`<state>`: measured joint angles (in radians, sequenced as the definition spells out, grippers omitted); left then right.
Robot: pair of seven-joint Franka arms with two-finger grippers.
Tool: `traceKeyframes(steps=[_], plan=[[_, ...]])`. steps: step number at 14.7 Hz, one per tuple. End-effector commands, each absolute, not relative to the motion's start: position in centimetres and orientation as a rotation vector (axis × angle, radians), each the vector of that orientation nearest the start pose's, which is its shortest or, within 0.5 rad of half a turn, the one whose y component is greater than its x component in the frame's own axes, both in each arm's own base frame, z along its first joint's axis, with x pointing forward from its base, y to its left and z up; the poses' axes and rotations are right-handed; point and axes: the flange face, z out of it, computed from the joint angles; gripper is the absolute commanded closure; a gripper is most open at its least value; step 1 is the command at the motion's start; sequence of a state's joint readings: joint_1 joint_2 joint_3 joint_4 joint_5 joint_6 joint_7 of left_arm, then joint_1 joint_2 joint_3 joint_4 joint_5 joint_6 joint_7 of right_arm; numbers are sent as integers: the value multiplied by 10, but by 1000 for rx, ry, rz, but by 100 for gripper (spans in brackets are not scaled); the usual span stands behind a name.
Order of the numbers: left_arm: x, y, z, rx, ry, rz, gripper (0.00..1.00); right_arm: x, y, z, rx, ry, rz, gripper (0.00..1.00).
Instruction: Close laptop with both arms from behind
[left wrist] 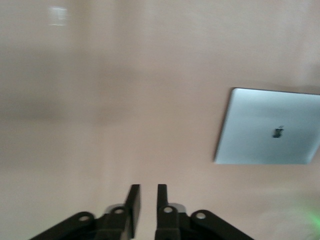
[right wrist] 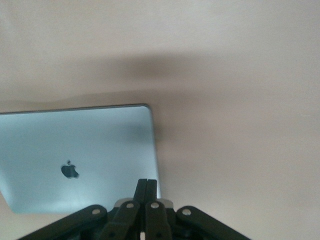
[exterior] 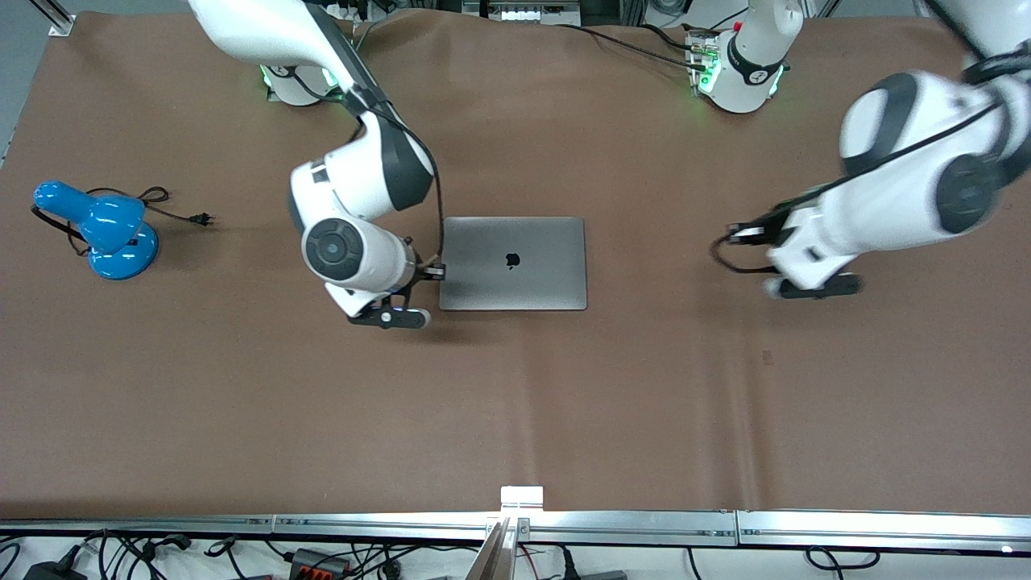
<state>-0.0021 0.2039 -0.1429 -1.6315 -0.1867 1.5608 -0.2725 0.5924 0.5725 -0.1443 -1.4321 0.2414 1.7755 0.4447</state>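
Observation:
The space-grey laptop (exterior: pixel 513 263) lies shut and flat in the middle of the table, lid up, with the dark apple logo showing. It also shows in the left wrist view (left wrist: pixel 270 127) and the right wrist view (right wrist: pixel 75 155). My right gripper (exterior: pixel 431 272) is shut and empty, low at the laptop's edge toward the right arm's end; its fingertips (right wrist: pixel 148 184) sit over the lid's side edge. My left gripper (exterior: pixel 743 234) is over bare table toward the left arm's end, well apart from the laptop. Its fingers (left wrist: pixel 134 200) stand a narrow gap apart and hold nothing.
A blue desk lamp (exterior: pixel 105 229) with a black cord and plug lies toward the right arm's end of the table. A metal rail (exterior: pixel 628 524) with a white bracket (exterior: pixel 521 495) runs along the table edge nearest the front camera. Brown table (exterior: pixel 515 403) surrounds the laptop.

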Motion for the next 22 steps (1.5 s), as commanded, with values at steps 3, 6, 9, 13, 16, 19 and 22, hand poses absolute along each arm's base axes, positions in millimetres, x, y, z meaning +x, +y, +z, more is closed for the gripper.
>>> traceKeyframes(steps=[3, 6, 9, 13, 16, 19, 22], plan=[[601, 1, 568, -3177, -347, 291, 0, 628, 279, 427, -3075, -26, 460, 85], [586, 3, 577, -3126, -320, 300, 0, 648, 241, 461, -3072, 49, 387, 0], [567, -3, 575, -3140, -321, 263, 0, 660, 196, 488, -3046, 43, 317, 0], [571, -2, 581, -3147, -305, 197, 0, 670, 125, 512, -3040, -48, 244, 0], [573, -5, 584, -3152, -299, 173, 0, 667, 75, 544, -3080, -104, 151, 0], [575, -6, 585, -3152, -299, 144, 0, 656, 37, 567, -3116, -40, 109, 0], [577, -3, 582, -3151, -300, 126, 0, 643, 4, 575, -3114, -10, 38, 0]])
